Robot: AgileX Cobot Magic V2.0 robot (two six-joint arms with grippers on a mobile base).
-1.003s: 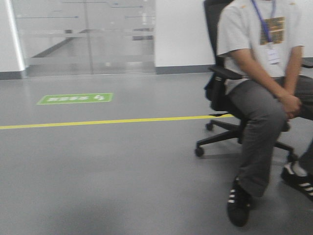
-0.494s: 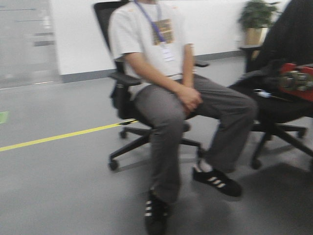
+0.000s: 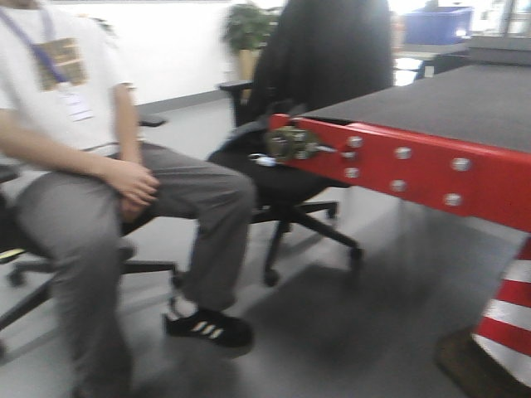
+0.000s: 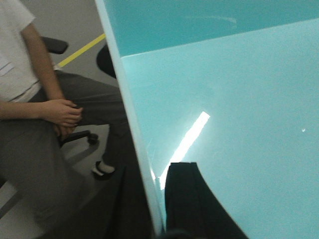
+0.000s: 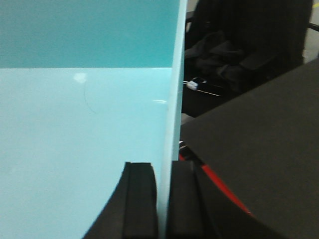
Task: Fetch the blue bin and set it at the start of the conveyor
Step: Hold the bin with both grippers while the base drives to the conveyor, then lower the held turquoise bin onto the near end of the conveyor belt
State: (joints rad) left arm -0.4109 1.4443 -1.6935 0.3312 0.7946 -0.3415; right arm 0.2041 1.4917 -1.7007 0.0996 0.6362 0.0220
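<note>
Grip check first: left gripper [image 4: 154, 204] is pinched onto the bin's [image 4: 239, 99] left wall, one finger inside and one outside, with only that thin wall between them. Right gripper [image 5: 162, 194] does the same on the right wall. So that's one pale turquoise bin held between two grippers. The belt [image 5: 259, 139] is just beside the bin's right wall, and its red edge [image 3: 415, 166] shows in the front view. Rest of the count: one seated person [image 3: 83, 166], two office chairs [image 3: 328, 66], one striped cone [image 3: 506, 323], one dark blue tub [image 3: 440, 25] far back.
</note>
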